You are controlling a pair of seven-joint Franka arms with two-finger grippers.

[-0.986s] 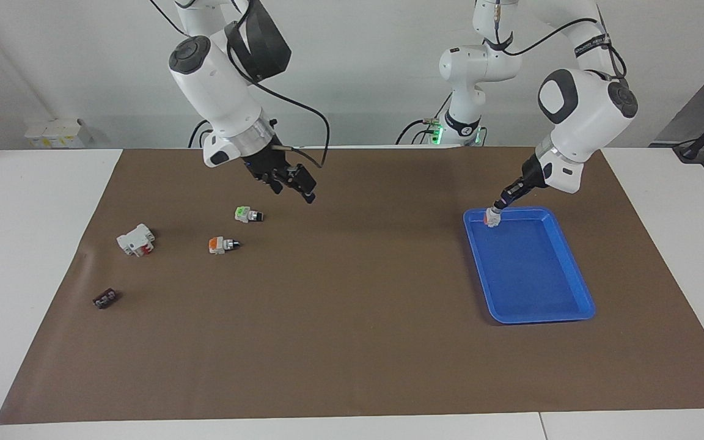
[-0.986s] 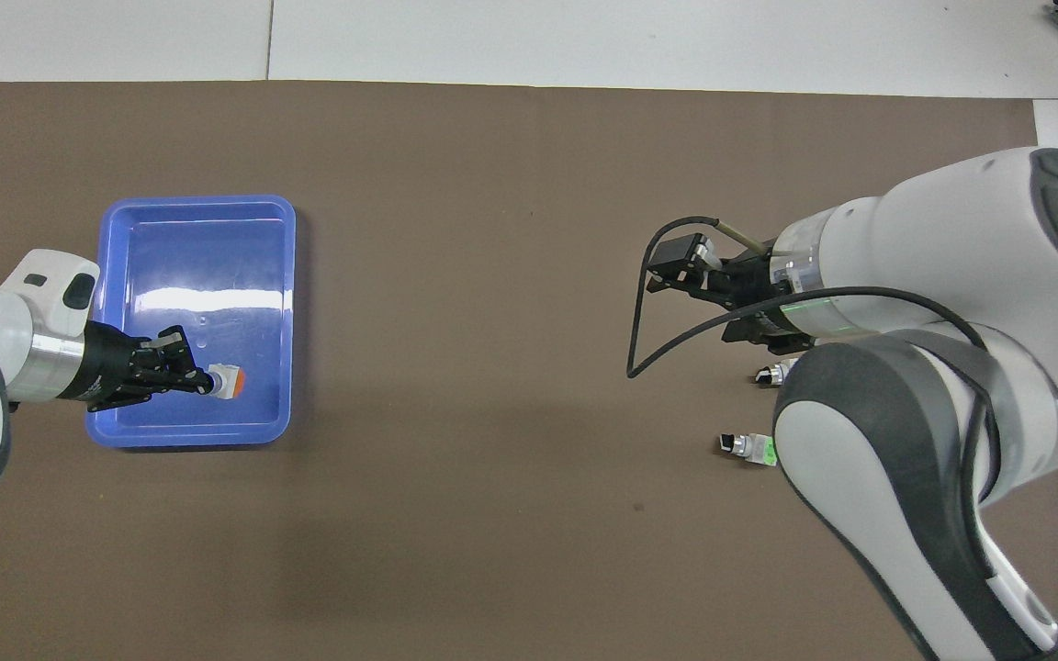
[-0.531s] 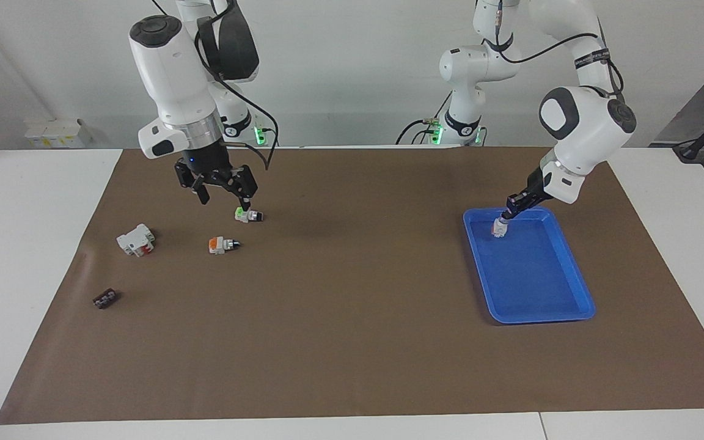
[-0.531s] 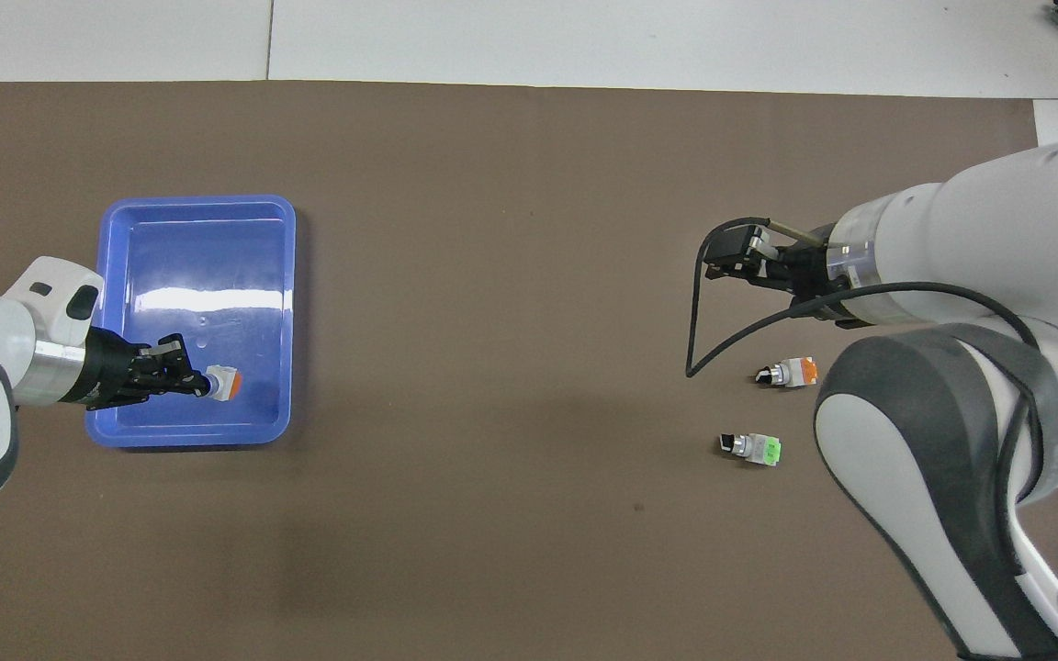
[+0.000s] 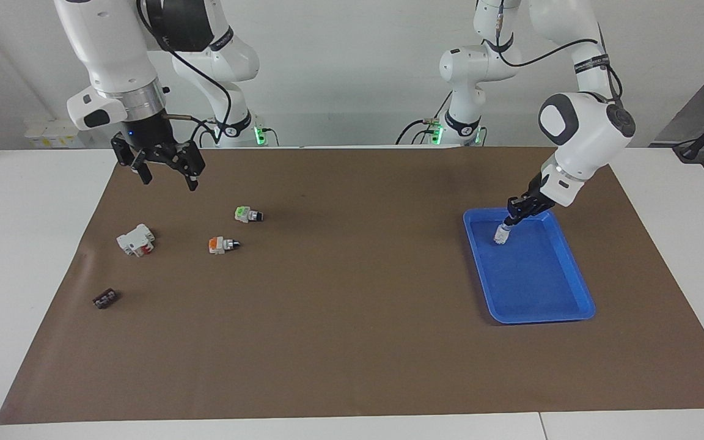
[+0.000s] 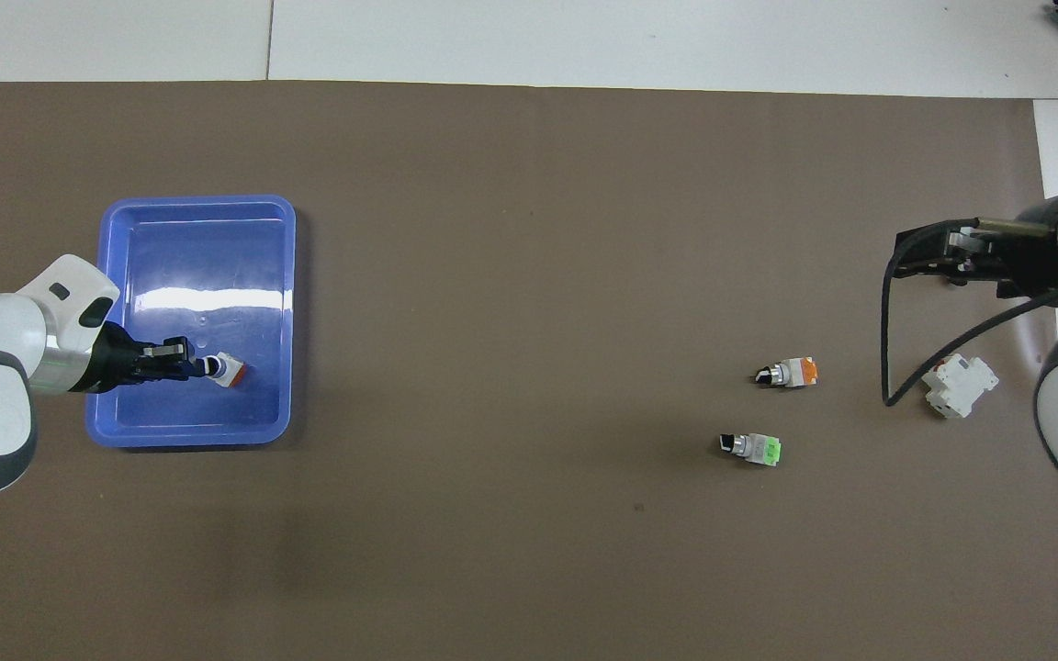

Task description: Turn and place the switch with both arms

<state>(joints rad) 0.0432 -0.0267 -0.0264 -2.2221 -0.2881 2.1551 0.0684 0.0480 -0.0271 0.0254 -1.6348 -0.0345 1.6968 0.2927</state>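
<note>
The switch (image 5: pixel 500 234) (image 6: pixel 225 370), with an orange end, a white middle and a black knob, stands tilted with its orange end on the floor of the blue tray (image 5: pixel 578 281) (image 6: pixel 198 206), in the part nearest the robots. My left gripper (image 5: pixel 513 213) (image 6: pixel 187 368) is opening around the switch at its knob end. My right gripper (image 5: pixel 168 177) (image 6: pixel 926 262) hangs open and empty over the mat toward the right arm's end, above and apart from the parts lying there.
On the brown mat toward the right arm's end lie a second orange-ended switch (image 5: pixel 222 245) (image 6: pixel 791 373), a green-ended switch (image 5: pixel 247 214) (image 6: pixel 754 448), a white block with a red part (image 5: pixel 136 239) (image 6: pixel 959 386) and a small dark piece (image 5: pixel 106 299).
The right arm has swung away from the green-ended switch toward its own end of the table, gripper still open. The left gripper has brought the switch down onto the tray floor.
</note>
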